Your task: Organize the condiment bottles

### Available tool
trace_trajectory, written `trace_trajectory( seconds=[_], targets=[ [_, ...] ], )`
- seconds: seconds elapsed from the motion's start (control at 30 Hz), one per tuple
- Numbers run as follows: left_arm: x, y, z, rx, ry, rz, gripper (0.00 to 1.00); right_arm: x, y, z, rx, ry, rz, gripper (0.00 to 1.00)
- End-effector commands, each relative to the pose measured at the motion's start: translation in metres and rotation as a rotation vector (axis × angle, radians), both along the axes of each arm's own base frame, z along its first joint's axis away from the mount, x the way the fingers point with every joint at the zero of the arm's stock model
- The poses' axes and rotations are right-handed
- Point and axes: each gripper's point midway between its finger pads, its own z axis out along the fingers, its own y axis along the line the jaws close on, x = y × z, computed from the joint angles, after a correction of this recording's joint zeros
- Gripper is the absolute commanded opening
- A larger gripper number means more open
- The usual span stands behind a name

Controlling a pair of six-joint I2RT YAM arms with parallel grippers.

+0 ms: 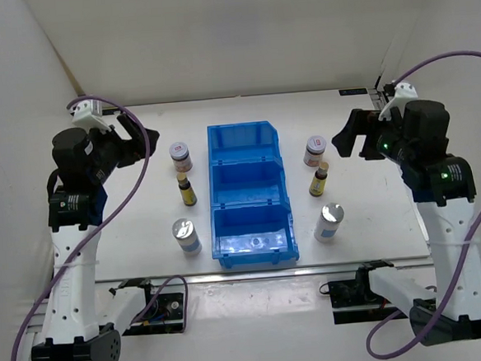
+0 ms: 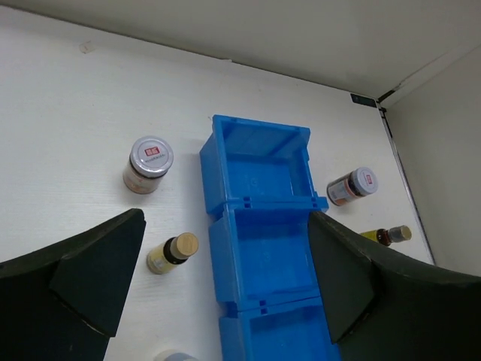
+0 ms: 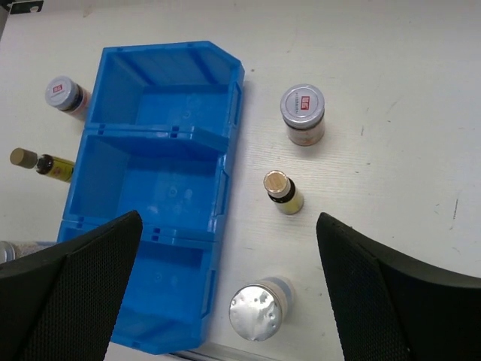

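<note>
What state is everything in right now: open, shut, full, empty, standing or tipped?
Bin: all three compartments empty.
Left jar: upright, lidded.
Left brown bottle: upright, capped.
Left cylinder: upright, capped.
Right jar: upright, lidded.
Right brown bottle: upright, capped.
Right cylinder: upright, capped.
Left gripper: open, empty.
Right gripper: open, empty.

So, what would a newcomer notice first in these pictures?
The blue three-compartment bin stands empty in the middle of the table. Three condiment bottles line each side of it, mirrored: a white-lidded jar farthest, a slim brown bottle, a silver-topped cylinder nearest. The left gripper and right gripper hang open above, holding nothing.
</note>
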Motion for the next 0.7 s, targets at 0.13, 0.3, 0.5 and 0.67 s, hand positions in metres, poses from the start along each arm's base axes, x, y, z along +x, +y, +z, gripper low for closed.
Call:
trace_trajectory(
  seconds=[0.13, 0.3, 0.5, 0.67],
  targets=[
    [-0.003, 0.001, -0.001, -0.189, 0.117, 0.102, 1.0, -0.035, 0.038, 0.005, -0.008, -0.139, 0.267, 1.0],
    [-0.018, -0.038, -0.02, -0.256, 0.2, -0.124, 1.0, -0.045, 0.043, -0.019, 0.045, -0.031, 0.267, 1.0],
    [-0.048, -0.055, -0.052, -0.244, 0.249, -0.201, 1.0, -0.064, 0.041, -0.033, 0.041, 0.025, 0.282, 1.0],
    [-0.072, -0.079, -0.065, -0.226, 0.218, -0.346, 1.0, -0.07, 0.035, -0.053, 0.093, 0.113, 0.173, 1.0]
  ],
)
